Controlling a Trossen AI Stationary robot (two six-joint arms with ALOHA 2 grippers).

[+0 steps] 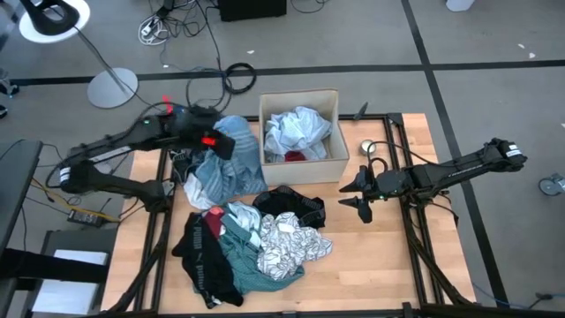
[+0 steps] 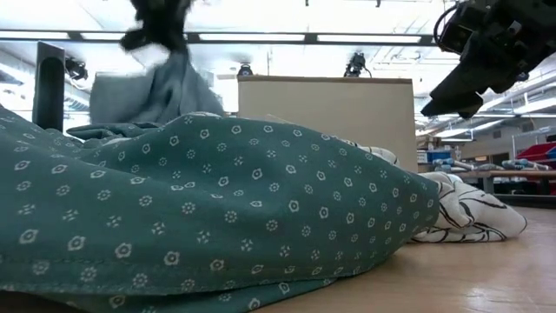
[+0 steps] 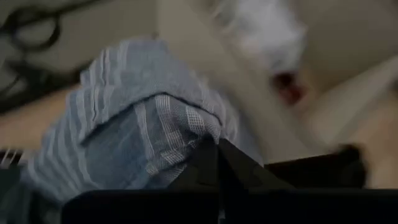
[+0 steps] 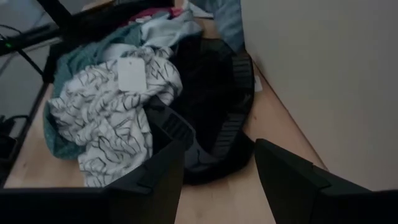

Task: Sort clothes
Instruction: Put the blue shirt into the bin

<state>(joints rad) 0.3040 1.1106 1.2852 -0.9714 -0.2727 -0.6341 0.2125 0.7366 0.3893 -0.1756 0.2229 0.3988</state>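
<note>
My left gripper (image 1: 210,139) is shut on a light blue striped shirt (image 1: 231,166) at the table's far left, beside the tan cardboard box (image 1: 331,162). It also shows at the top of the low view (image 2: 161,26). The box holds light blue, white and red pieces (image 1: 296,132). A pile lies on the table's near half: a black garment (image 1: 291,205), a black-and-white patterned piece (image 1: 287,238), a teal shirt (image 1: 252,265) and a black piece with white lettering (image 1: 201,256). My right gripper (image 1: 360,196) is open and empty, right of the black garment (image 4: 217,93). My left gripper pinches a bunched fold of the light blue shirt (image 3: 186,134) between its two fingers, coming from above. The shirt hangs below the fingers as a slack drape (image 2: 165,91). Its lower end is hidden behind the teal shirt (image 2: 217,209) in the low view, so whether it is lifted clear cannot be told.
A small round metal tin (image 1: 367,146) stands on the table right of the box. Bare wood (image 1: 380,256) lies at the near right. A lamp base (image 1: 112,87) and cables lie on the floor beyond the far edge.
</note>
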